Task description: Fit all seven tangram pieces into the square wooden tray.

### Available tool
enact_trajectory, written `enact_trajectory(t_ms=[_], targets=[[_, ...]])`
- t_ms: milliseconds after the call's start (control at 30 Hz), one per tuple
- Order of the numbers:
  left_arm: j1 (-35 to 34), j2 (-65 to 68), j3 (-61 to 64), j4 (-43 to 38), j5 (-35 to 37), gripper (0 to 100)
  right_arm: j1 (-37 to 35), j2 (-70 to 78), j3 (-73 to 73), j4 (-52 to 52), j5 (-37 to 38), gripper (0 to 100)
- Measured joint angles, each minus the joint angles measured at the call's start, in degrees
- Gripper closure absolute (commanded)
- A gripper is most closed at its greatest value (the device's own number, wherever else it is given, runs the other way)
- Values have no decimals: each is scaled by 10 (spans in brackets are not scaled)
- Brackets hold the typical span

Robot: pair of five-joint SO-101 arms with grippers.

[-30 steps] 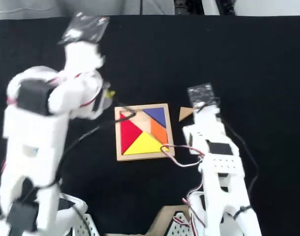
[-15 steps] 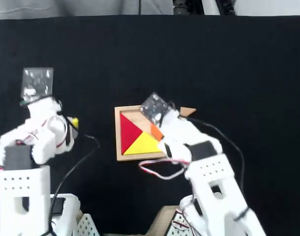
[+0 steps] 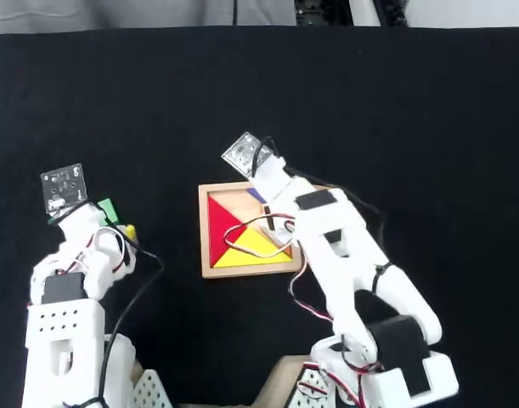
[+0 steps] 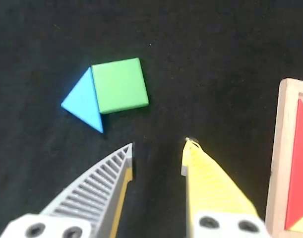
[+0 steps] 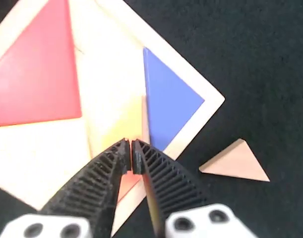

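The black tabletop [image 3: 412,102] carries everything. My right arm [image 3: 344,255] stretches over the square wooden tray [image 3: 242,272], and my left arm [image 3: 72,255] stands well apart from the tray on its other side.

The tray lies flat near the middle of the tabletop. Inside it, the large red triangle [image 3: 222,228] fills the side nearest my left arm. The large yellow triangle [image 3: 251,246] touches it along one edge and fills the side nearest my bases. The blue-violet triangle [image 5: 166,99] sits in the tray's far corner, tucked against the rim.

My right jaws are pressed together with nothing between them. Their tips hover over the tray, just beside the blue-violet triangle's inner edge and above a pale orange piece [image 5: 126,124] whose outline I cannot make out.

My left jaws are apart and empty, over bare tabletop. Near their tips lies the green square [image 4: 119,85], flat on the tabletop outside the tray. The small blue triangle [image 4: 84,105] touches it edge to edge.

The small plain wooden triangle [image 5: 235,161] lies on the tabletop just outside the tray's far corner.
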Motion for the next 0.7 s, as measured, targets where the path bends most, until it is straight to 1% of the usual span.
enact_trajectory(t_ms=[100,333,500,700], targets=[[3,-2,8,-21,2,827,-2,5,-4,-8,0,981],[4,-2,8,-26,3,827,-2,9,-4,-9,3,981],[4,-2,8,-26,3,827,-2,9,4,-9,47,981],[4,-2,8,-26,3,827,-2,9,9,-9,56,981]])
